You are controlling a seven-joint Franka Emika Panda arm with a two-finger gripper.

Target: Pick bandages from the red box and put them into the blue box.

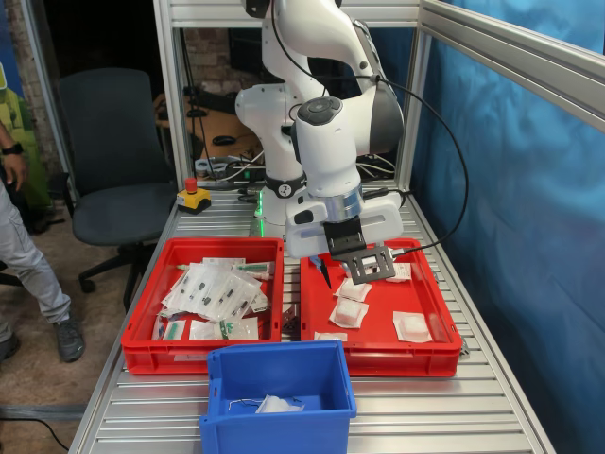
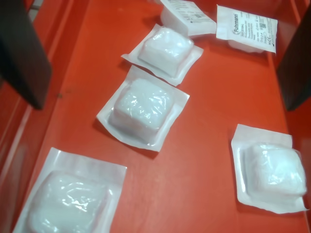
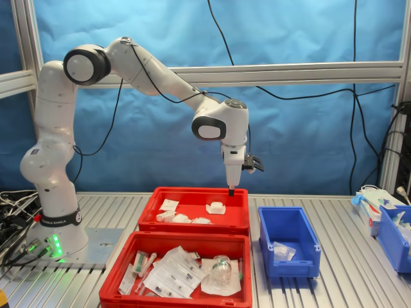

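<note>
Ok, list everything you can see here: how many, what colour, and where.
bandages: six in the wrist view, white, on the red box floor
red box: one, red, on the first exterior view's right
crate: one, red, beside the red box
clear packets: a pile, too overlapped to count, in the crate
blue box: one, blue, in front of both in the first exterior view
white packet: one, in the blue box
stop button: one, yellow with a red cap, near the arm's base
chair: one, dark, off the table
claw: one, black, open, over the red box
</note>
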